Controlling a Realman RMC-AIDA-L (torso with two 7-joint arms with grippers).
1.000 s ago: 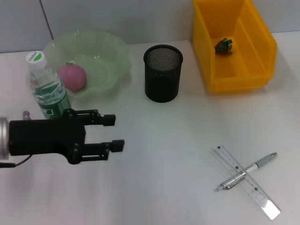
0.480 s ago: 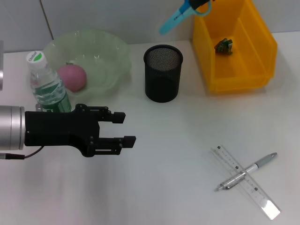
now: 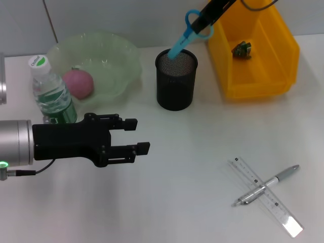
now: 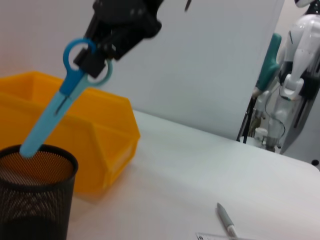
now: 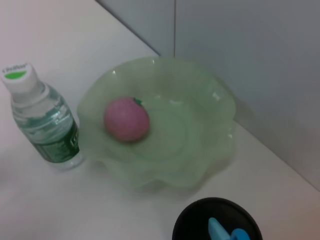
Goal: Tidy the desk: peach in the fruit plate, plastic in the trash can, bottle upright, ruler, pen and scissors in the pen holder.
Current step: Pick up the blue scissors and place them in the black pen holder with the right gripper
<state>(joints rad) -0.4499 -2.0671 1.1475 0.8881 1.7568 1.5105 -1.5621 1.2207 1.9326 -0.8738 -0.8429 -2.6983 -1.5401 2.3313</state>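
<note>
My right gripper (image 3: 206, 18) comes in from the top edge, shut on the handles of the blue scissors (image 3: 183, 36). The scissors tilt with their tip inside the rim of the black mesh pen holder (image 3: 175, 81). The left wrist view shows the same: scissors (image 4: 56, 109), right gripper (image 4: 102, 42), holder (image 4: 35, 200). My left gripper (image 3: 137, 135) is open and empty, well above the table in front of the upright bottle (image 3: 50, 93). The peach (image 3: 78, 83) lies in the green fruit plate (image 3: 116, 55). The ruler (image 3: 267, 198) and the pen (image 3: 268, 183) lie crossed at the front right.
The yellow bin (image 3: 253, 76) stands at the back right with a green scrap of plastic (image 3: 242, 49) in it. The right wrist view shows the plate (image 5: 200, 125), peach (image 5: 126, 120), bottle (image 5: 42, 125) and holder rim (image 5: 192, 225).
My right gripper has come down from the top edge with the scissors, whose tip now sits in the holder. My left arm has moved a little to the right.
</note>
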